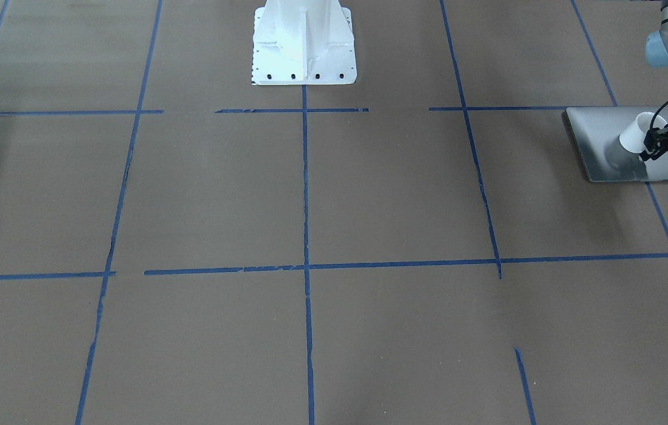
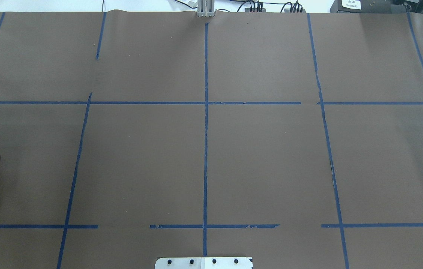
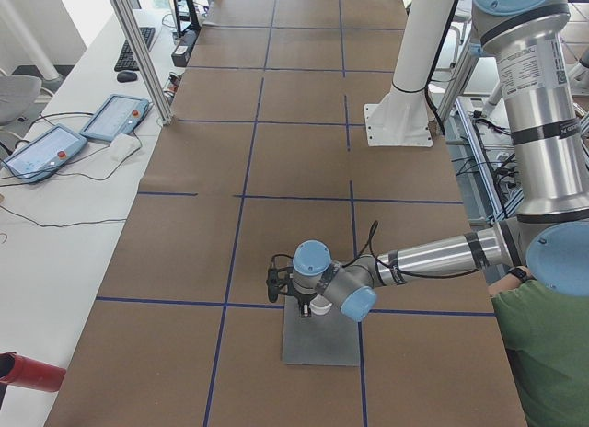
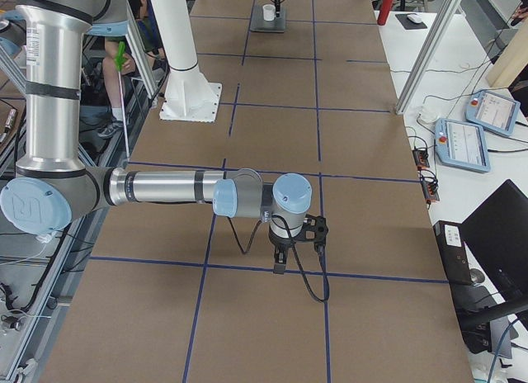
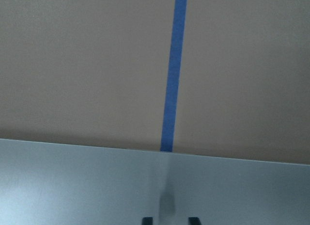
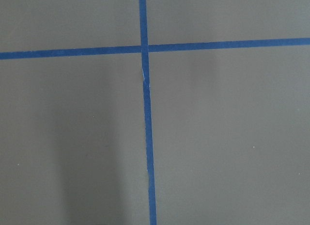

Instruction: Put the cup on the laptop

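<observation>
Cup: sitting on the laptop lid, at the worktop's left end.
Left tool: hanging right beside the cup; whether it is gripping, I cannot tell.
Right tool: hanging low over a blue tape line; it is open.

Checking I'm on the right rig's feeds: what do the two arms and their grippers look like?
The left arm and right arm are silver-grey tubes with light blue caps on the joints; each upright segment carries a white label with small print. The left gripper and right gripper are black, each with a thin black cable looping off the wrist.
</observation>
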`<state>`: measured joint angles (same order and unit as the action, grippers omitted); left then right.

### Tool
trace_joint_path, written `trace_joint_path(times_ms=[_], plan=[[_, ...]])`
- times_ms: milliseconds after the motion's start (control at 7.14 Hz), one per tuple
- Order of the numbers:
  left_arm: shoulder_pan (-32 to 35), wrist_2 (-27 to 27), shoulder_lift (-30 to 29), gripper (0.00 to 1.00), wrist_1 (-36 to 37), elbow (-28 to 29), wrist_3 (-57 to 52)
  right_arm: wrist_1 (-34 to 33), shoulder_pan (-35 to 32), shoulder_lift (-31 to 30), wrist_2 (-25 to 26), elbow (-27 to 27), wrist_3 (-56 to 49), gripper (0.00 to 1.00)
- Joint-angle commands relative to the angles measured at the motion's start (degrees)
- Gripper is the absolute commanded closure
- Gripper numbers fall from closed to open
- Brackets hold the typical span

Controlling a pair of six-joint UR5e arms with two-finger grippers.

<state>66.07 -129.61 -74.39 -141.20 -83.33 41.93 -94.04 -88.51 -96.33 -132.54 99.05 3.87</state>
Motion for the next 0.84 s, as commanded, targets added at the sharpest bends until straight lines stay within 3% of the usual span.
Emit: trace_joint_path(times_ms=[0,280,700], plan=[[0.2,-0.12,0.04,0.0,0.05,-0.08,-0.18,0.0,0.0,0.0,0.0,0.0,0.0,0.0],[0.11,-2.04,-1.27,0.0,2.23,0.62,-5.67,0.0,0.0,0.0,0.0,0.0,0.0,0.0],[5.53,-3.28,-4.26,0.0,15.13,0.1,-20.87,0.0,0.0,0.0,0.0,0.0,0.0,0.0]])
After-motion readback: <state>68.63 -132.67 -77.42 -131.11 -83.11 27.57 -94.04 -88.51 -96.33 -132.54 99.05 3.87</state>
